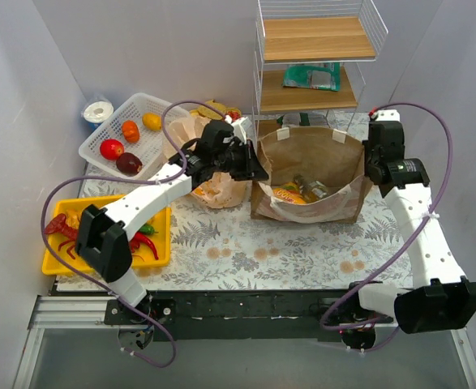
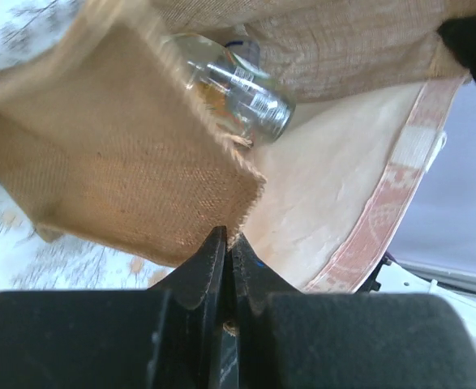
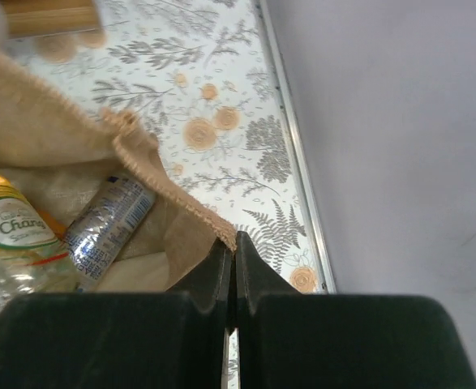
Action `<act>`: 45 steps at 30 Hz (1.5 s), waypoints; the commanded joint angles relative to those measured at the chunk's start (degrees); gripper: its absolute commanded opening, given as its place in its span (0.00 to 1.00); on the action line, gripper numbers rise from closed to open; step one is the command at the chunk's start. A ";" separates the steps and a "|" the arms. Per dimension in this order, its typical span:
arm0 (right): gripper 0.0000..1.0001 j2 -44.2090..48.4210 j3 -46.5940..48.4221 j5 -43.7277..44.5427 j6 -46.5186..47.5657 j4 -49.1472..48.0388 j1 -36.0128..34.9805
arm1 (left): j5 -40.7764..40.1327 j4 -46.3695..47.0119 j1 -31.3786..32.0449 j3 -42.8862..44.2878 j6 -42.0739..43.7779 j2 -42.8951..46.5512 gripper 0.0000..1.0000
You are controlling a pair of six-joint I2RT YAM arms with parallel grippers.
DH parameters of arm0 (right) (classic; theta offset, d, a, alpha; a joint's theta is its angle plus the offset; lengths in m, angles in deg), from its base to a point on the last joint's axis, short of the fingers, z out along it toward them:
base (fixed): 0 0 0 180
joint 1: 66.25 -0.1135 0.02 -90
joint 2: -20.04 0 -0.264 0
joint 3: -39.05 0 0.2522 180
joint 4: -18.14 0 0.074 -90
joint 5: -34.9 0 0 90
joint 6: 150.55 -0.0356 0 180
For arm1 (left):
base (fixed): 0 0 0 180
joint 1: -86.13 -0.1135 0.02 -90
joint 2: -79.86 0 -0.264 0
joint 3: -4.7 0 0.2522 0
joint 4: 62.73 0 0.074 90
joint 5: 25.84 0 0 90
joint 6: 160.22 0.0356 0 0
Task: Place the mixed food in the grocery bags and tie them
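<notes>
Two bags stand mid-frame in the top view. The brown burlap bag (image 1: 306, 154) already holds a bottle (image 1: 302, 185) and a can (image 1: 317, 191), the peach plastic bag (image 1: 219, 191) sits left of it, and peppers (image 1: 62, 228) wait in the yellow tray (image 1: 49, 264) at lower left.

Left wrist view: the left tool (image 2: 227, 240) is pressed together, pinching the brown burlap bag's rim.

Right wrist view: the right tool (image 3: 230, 248) pinches the opposite rim. Neither bag looks tied, so I judge the packing unfinished.
</notes>
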 commanded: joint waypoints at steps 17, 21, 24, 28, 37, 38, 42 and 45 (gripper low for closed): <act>0.01 -11.99 14.91 3.89 5.01 -15.48 24.51 | -4.60 8.02 11.57 20.24 3.54 -19.24 0.00; 0.27 -13.40 18.00 -0.04 4.13 -12.41 24.77 | -8.29 6.45 11.49 20.68 6.26 -19.15 0.14; 0.68 -12.96 20.28 -6.36 2.47 -9.69 24.77 | -12.15 2.58 11.40 21.12 11.16 -17.58 0.85; 0.92 -9.81 22.58 -15.34 -3.58 -4.41 24.51 | -16.04 -0.68 8.60 14.48 16.54 -9.86 0.98; 0.84 0.58 17.04 -21.52 -9.84 -11.17 -1.30 | -22.35 -3.39 -6.07 -3.13 20.15 15.80 0.98; 0.83 -0.73 16.95 -20.12 -11.59 -10.74 -5.07 | -24.72 -4.36 -7.57 -3.92 20.07 16.61 0.98; 0.82 -5.04 13.79 -9.93 -14.40 -13.09 -25.88 | -31.13 -7.18 -14.87 -5.42 19.97 19.34 0.98; 0.84 -8.73 11.33 -8.33 -16.51 -16.43 -34.35 | -35.54 -6.40 -16.11 -6.91 21.99 21.36 0.98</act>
